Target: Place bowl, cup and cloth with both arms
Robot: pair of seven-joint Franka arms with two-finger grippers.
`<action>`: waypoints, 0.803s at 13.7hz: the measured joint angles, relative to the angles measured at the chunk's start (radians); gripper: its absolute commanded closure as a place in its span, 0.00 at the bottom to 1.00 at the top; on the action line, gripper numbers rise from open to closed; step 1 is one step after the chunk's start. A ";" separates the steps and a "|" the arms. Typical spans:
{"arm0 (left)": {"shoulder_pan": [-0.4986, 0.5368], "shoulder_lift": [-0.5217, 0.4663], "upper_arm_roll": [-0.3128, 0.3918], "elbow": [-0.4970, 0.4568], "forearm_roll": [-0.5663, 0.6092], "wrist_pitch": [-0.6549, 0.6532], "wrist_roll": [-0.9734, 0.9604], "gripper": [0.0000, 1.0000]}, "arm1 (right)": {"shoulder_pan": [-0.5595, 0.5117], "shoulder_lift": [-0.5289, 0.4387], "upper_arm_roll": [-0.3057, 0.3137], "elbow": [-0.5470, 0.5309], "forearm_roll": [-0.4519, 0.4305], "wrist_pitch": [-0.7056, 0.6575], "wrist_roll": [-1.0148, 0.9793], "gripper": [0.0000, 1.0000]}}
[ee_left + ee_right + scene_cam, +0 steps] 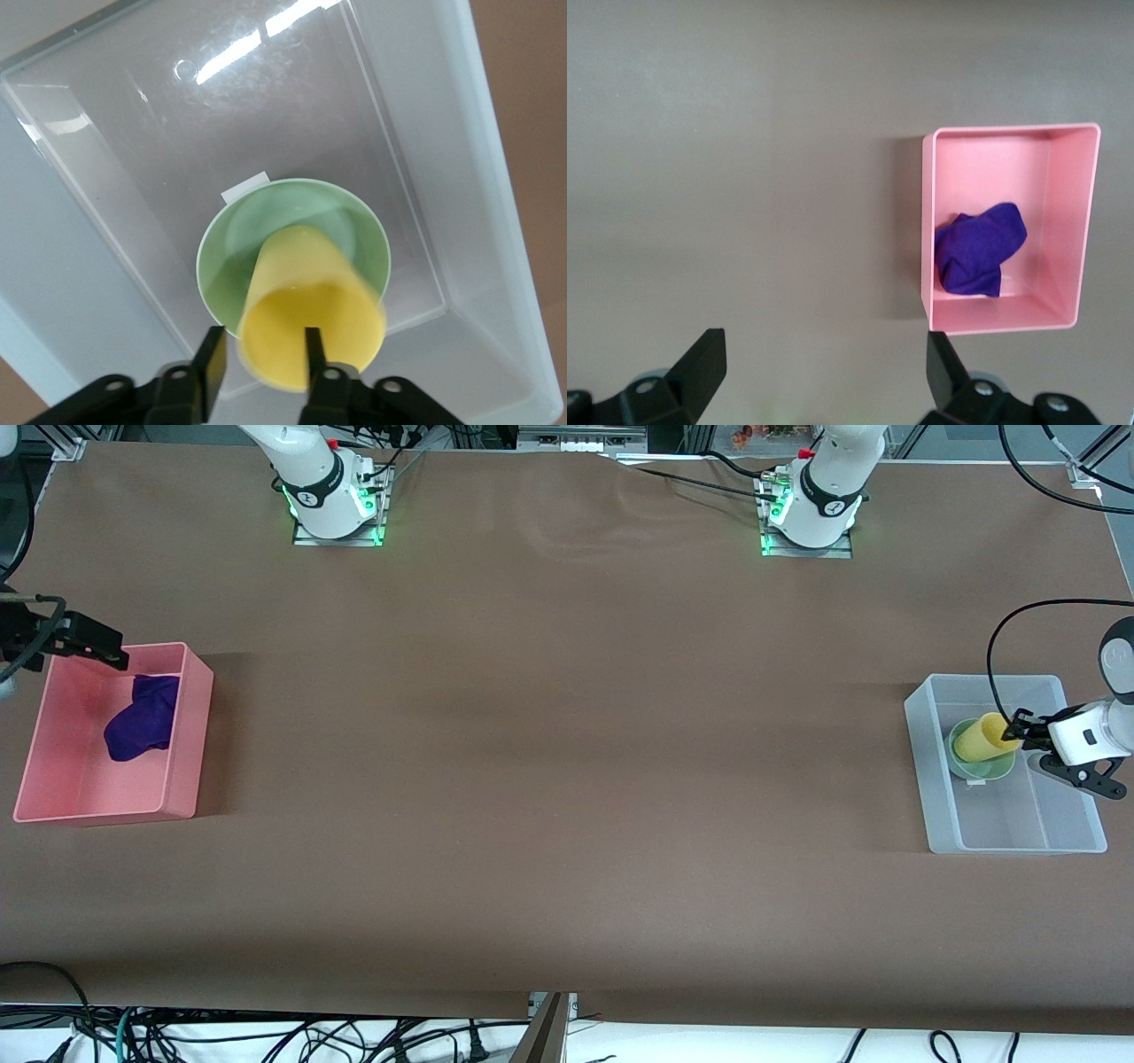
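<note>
The yellow cup (983, 737) leans tilted in the pale green bowl (960, 758), which sits in a clear plastic bin (1010, 841) at the left arm's end of the table. My left gripper (1019, 731) is at the cup's mouth. In the left wrist view it (261, 352) is open: one finger is inside the cup (310, 301), the other outside its rim, with a gap; the bowl (239, 257) lies under the cup. The purple-blue cloth (142, 717) lies in a pink bin (188, 735). My right gripper (93, 645) is open and empty above that bin's edge.
The right wrist view shows the pink bin (1090, 221) with the cloth (979, 248) from high above, my right gripper (824, 363) over bare brown table. The clear bin's wall (106, 177) surrounds the bowl. Cables hang along the table's front edge.
</note>
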 measured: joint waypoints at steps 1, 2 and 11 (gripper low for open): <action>0.001 -0.012 -0.012 0.013 0.000 -0.033 0.000 0.00 | 0.000 -0.022 0.000 -0.025 0.000 -0.005 0.001 0.00; 0.001 -0.032 -0.035 0.032 0.000 -0.077 -0.001 0.00 | 0.000 -0.041 0.000 -0.049 0.000 -0.005 0.001 0.00; -0.010 -0.238 -0.452 0.252 -0.038 -0.479 -0.443 0.00 | 0.004 -0.068 0.002 -0.123 0.000 0.005 -0.032 0.00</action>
